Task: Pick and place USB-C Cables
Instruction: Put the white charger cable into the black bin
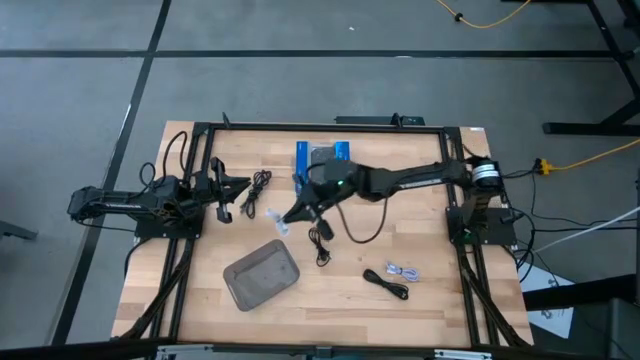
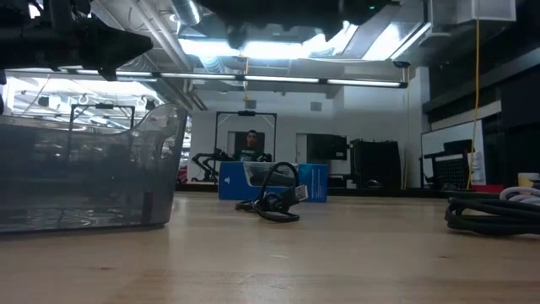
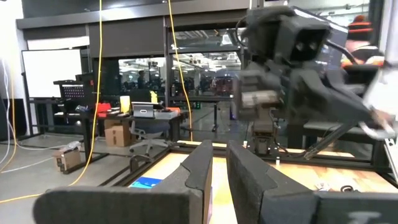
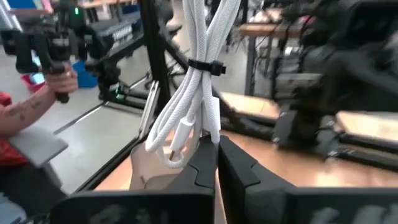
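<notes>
Right gripper (image 1: pixel 285 220) reached across mid-counter, fingers pinched on the white cable (image 4: pixel 189 106). In the right wrist view the bundle stood up from the fingertips, tie band around its middle. It was held by one end, likely so the coil hung clear for a drop into the grey tray (image 1: pixel 262 274), which sat just below-left of it in the high view.

Left gripper (image 1: pixel 232 188) waited at the counter's left edge, fingers nearly together, gripping nothing.

Black cables were loose on the counter (image 1: pixel 430 300): one (image 1: pixel 259 186) by the left gripper, one (image 1: pixel 321 240) just beside the right gripper, one (image 1: pixel 386 284) well off to the right, next to a pale cable (image 1: pixel 404 271).

The path to the tray looked open. The blue box (image 1: pixel 321 153) sat behind the arm, out of the way.
</notes>
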Controlling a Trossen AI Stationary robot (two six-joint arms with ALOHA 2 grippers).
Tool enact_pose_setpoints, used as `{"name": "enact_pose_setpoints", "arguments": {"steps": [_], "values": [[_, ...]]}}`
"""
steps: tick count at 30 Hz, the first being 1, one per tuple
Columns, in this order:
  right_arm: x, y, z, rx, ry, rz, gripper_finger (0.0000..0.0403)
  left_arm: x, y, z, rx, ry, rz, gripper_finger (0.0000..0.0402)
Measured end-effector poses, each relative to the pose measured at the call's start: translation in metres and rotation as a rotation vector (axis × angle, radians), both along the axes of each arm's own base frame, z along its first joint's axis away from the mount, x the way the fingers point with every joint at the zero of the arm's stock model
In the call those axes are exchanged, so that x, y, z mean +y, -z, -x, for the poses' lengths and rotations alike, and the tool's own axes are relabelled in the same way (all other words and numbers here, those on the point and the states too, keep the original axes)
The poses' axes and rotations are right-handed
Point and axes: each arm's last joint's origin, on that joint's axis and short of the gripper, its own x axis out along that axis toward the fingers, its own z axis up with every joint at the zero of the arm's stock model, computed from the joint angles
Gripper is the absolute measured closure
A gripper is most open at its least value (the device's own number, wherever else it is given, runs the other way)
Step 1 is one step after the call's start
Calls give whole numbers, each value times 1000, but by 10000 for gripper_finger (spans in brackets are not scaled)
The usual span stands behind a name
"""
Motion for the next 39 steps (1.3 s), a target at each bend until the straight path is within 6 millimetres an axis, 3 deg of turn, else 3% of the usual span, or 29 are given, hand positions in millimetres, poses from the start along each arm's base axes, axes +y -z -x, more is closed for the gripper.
{"name": "enact_pose_setpoints", "arguments": {"steps": [6, 20, 26, 39], "values": [[15, 23, -25, 37, -52, -7, 401, 0, 0, 0, -2, 0, 0, 360], [59, 62, -35, 112, -94, -34, 389, 0, -1, 0, -10, 0, 0, 360], [62, 75, -38, 125, -16, 8, 387, 0, -2, 0, -17, 0, 0, 360], [63, 78, -37, 151, -54, 4, 355, 0, -1, 0, -14, -2, -6, 360]]}}
